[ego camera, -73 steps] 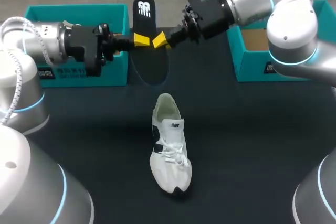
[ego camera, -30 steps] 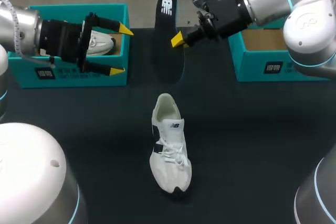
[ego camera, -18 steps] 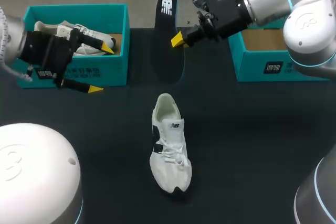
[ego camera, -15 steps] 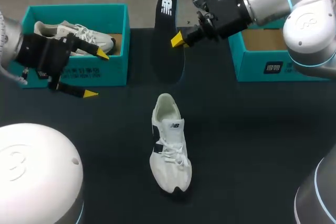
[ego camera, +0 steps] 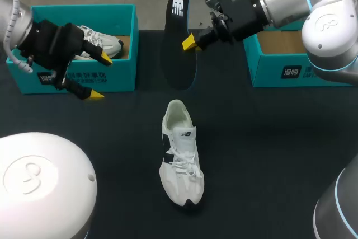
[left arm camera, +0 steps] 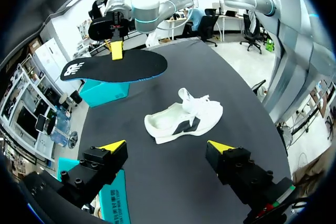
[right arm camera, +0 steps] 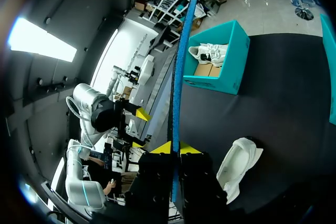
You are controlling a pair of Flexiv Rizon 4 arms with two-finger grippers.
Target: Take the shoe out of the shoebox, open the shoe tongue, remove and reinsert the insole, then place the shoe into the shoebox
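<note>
A white shoe (ego camera: pixel 180 158) lies on the black table, heel toward the far side, with its opening empty. Above and beyond it my right gripper (ego camera: pixel 189 43) is shut on the edge of the black insole (ego camera: pixel 178 32), holding it off the table. The right wrist view shows the insole (right arm camera: pixel 178 66) edge-on between the shut fingers (right arm camera: pixel 172 148), with the shoe (right arm camera: pixel 241 166) below. My left gripper (ego camera: pixel 100 78) hangs open and empty in front of the left shoebox (ego camera: pixel 120 74). From its own wrist view, the left gripper (left arm camera: pixel 167 146) faces the shoe (left arm camera: pixel 184 121) and the insole (left arm camera: pixel 113 67).
The teal left shoebox holds a second white shoe (ego camera: pixel 100 42). A second teal shoebox (ego camera: pixel 268 71) stands at the back right, under my right arm. Bare black table surrounds the shoe on all sides.
My left gripper let go of the insole, opened and drew back left and toward me, down in front of the left shoebox. The right gripper moved the insole slightly to the right, then held still.
</note>
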